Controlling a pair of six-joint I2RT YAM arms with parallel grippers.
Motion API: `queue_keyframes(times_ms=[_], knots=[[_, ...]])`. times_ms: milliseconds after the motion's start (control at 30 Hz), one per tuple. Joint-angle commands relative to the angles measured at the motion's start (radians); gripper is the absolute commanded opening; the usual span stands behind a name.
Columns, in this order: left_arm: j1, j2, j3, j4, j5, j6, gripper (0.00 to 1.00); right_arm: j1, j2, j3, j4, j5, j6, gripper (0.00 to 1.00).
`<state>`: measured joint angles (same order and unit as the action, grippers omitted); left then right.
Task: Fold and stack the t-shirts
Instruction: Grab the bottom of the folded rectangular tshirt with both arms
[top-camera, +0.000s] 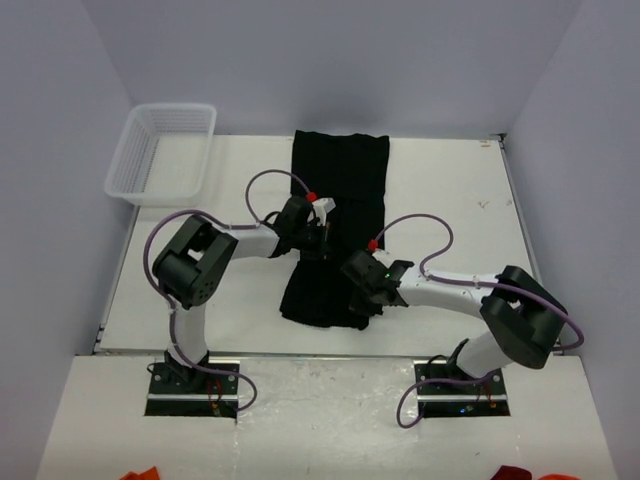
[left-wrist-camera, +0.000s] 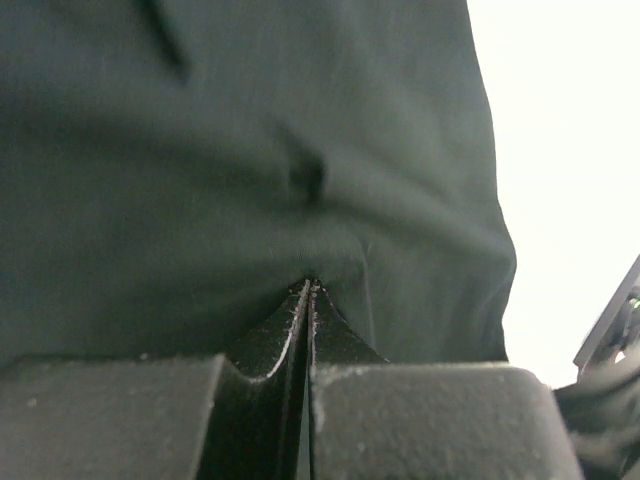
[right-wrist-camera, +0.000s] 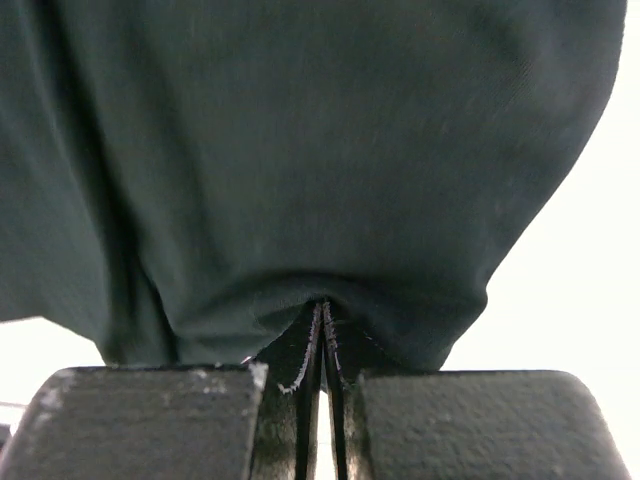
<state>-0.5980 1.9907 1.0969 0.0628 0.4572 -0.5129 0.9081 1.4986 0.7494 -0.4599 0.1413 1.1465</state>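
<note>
White table (top-camera: 450, 200); black t-shirt (top-camera: 340, 180) down its middle, a long dark strip running from the far edge towards the arms, flat and squared at the far end, bunched and lifted at the near end. White mesh basket (top-camera: 165, 108) at the far left corner, well apart from the cloth. Left gripper (left-wrist-camera: 308, 290) closed tight on a pinch of cloth near the middle of the strip's width, where the bunched end begins. Right gripper (right-wrist-camera: 322, 305) likewise closed tight on a pinch at the near right of the bunched end. In both wrist views the fabric hangs in a fold beyond the fingertips.

Step in hand, by judgement: spreading out the bunched near end. To do it well:
- move both arms together at an even height, so the held edge runs straight;
- hold the cloth taut between the two pinches, not stretched;
- lay the edge square on the table before letting go;
- mind the purple cables near the cloth.

Unclear:
- whether the strip is one shirt, or a folded one with a second against it;
- black on black hides seams, sleeves and collar;
- how many layers each pinch holds cannot be told;
- the near hem lies partly under the right arm;
- orange scraps (top-camera: 140, 474) at the bottom edge are cut off and unidentified.
</note>
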Motion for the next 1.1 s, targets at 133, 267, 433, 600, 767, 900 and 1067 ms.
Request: queue_keyframes(times_ms=[133, 267, 433, 600, 767, 900, 1067], knots=[[-0.025, -0.173, -0.302, -0.12, -0.181, -0.004, 0.0, -0.063, 0.045, 0.004, -0.126, 0.152, -0.157, 0.0], [-0.034, -0.254, -0.371, -0.115, -0.201, -0.009, 0.0, -0.054, 0.012, 0.047, -0.172, 0.146, -0.2, 0.0], [-0.034, -0.254, -0.287, -0.172, -0.235, 0.033, 0.0, 0.015, -0.112, 0.031, -0.209, 0.165, -0.182, 0.0], [-0.034, -0.237, -0.22, -0.195, -0.226, 0.05, 0.0, 0.055, -0.184, 0.044, -0.301, 0.184, -0.156, 0.0], [-0.039, -0.243, -0.196, -0.201, -0.212, 0.062, 0.0, 0.124, -0.333, 0.019, -0.338, 0.193, -0.1, 0.09], [-0.065, -0.352, -0.235, -0.218, -0.256, 0.047, 0.0, 0.126, -0.478, -0.033, -0.358, 0.182, -0.059, 0.42], [-0.109, -0.576, -0.291, -0.302, -0.42, -0.009, 0.03, 0.117, -0.615, -0.137, -0.309, 0.208, 0.007, 0.71]])
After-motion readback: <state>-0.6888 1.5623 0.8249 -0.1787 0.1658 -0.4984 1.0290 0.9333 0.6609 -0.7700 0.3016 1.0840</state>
